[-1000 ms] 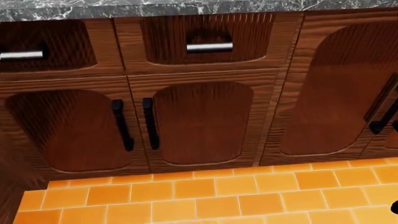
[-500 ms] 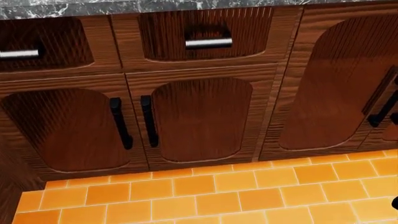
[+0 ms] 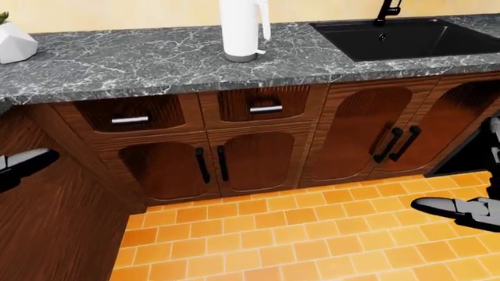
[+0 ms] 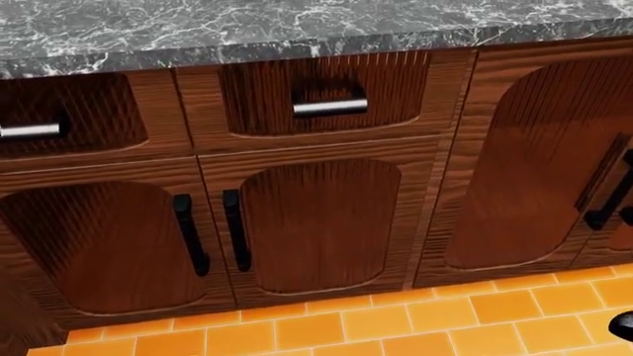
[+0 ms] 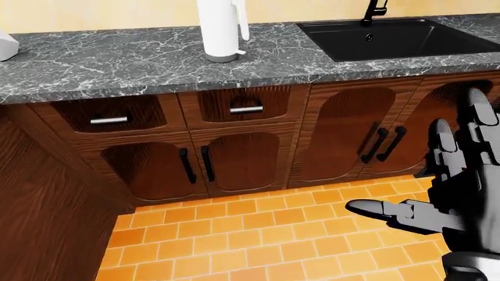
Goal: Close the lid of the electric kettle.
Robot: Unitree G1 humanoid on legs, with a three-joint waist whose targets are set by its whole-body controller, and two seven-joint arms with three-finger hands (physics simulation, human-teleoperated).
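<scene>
Right hand (image 5: pixel 457 193), grey and jointed, hangs low at the right edge of the right-eye view with its fingers spread, grasping nothing. Only a pale sliver of the left hand (image 3: pixel 23 164) shows at the left edge of the left-eye view; I cannot tell its grip. A tall white kettle (image 3: pixel 241 29) stands on the grey veined marble counter (image 3: pixel 117 64), left of a matte black sink (image 3: pixel 414 38), its top cut off. Below are ribbed dark-wood cabinets (image 4: pixel 317 215) and orange square floor tiles (image 3: pixel 274 234).
</scene>
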